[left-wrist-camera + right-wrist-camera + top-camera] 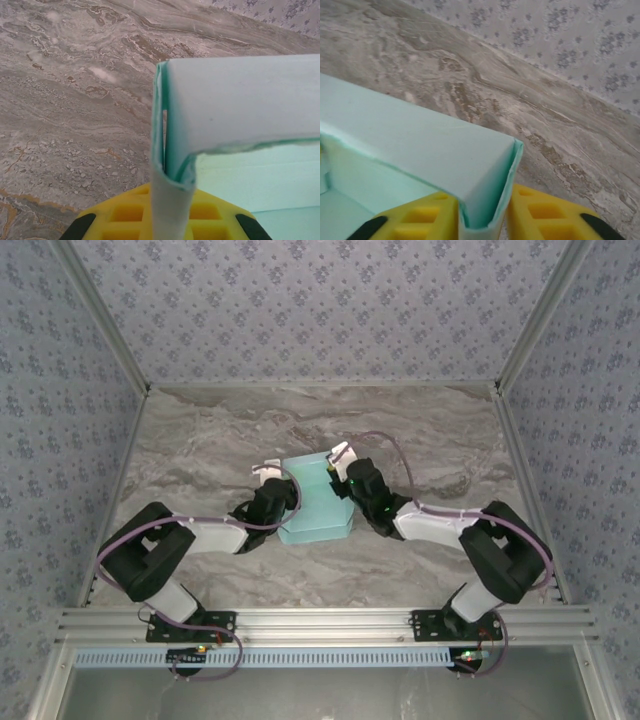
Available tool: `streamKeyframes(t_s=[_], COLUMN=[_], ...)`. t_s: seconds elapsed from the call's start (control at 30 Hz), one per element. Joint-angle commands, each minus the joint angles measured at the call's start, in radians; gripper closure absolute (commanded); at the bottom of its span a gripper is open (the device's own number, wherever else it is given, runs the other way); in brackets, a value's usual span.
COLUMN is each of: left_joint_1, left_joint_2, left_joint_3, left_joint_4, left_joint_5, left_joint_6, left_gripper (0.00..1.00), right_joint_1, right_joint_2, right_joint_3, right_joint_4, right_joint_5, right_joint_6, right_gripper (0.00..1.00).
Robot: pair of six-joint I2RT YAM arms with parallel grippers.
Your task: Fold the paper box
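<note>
The paper box (313,502) is pale aqua card, partly folded up, resting on the marble table between both arms. My left gripper (277,486) is at its left wall and shut on that doubled wall. In the left wrist view the folded edge of the box (240,100) runs down between the yellow fingers (125,212) of the left gripper (170,212). My right gripper (345,476) is at the right wall. In the right wrist view the yellow fingers (545,212) of the right gripper (482,217) are on either side of the folded wall of the box (420,145).
The marble tabletop (220,440) is bounded by patterned walls at the back and sides and by an aluminium rail (320,622) at the near edge, where both arm bases are bolted.
</note>
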Motion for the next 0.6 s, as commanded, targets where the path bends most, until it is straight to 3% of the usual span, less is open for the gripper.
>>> streamKeyframes(t_s=[0.0, 0.13, 0.3, 0.57], left_joint_1=[-0.01, -0.014, -0.019, -0.02], left_joint_2=[0.01, 0.014, 0.02, 0.019], left_joint_3=[0.028, 0.033, 0.038, 0.035], left_joint_4=[0.024, 0.024, 0.021, 0.021], left_joint_5=[0.013, 0.013, 0.01, 0.004], left_joint_6=[-0.006, -0.008, -0.007, -0.01], left_gripper=[1.0, 1.0, 1.0, 1.0], right_joint_1=[0.02, 0.049, 0.103, 0.112], right_joint_2=[0.059, 0.134, 0.215, 0.233], right_joint_3=[0.038, 0.041, 0.089, 0.043], right_joint_4=[0.048, 0.137, 0.141, 0.163], right_joint_5=[0.165, 0.352, 0.555, 0.559], right_joint_6=[-0.01, 0.018, 0.032, 0.155], right_gripper=[0.78, 0.91, 1.0, 1.0])
